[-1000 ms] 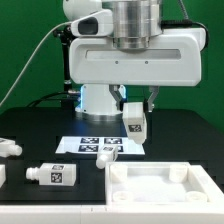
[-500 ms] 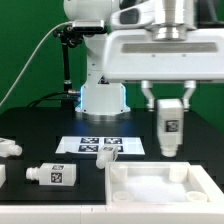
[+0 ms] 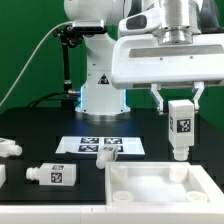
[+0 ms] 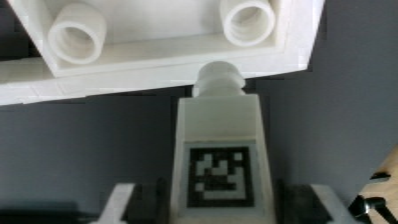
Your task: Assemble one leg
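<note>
**Leg (image 3: 181, 128) clamped upright above far corner of tray-shaped tabletop (image 3: 150, 178), stub down**

Leg hangs in the air, clear of the tabletop rim and not touching it, on the exterior view's right. Long axis vertical: narrow stub (image 4: 217, 75) points straight down and the tagged body sits above it. Gripper (image 3: 178, 105) has both jaws closed on the upper body, so the stub end stays free. My read is that this grasp is meant for dropping the stub into a socket.

Wrist view shows two round sockets (image 4: 80, 35) in the tabletop corner. The stub tip sits just outside the tabletop edge, nearer one socket but not over it, so it probably needs a lateral shift before descent.

Spare legs are well apart from the action: one lies flat on the table (image 3: 55, 175), another on the marker board (image 3: 88, 143)
</note>
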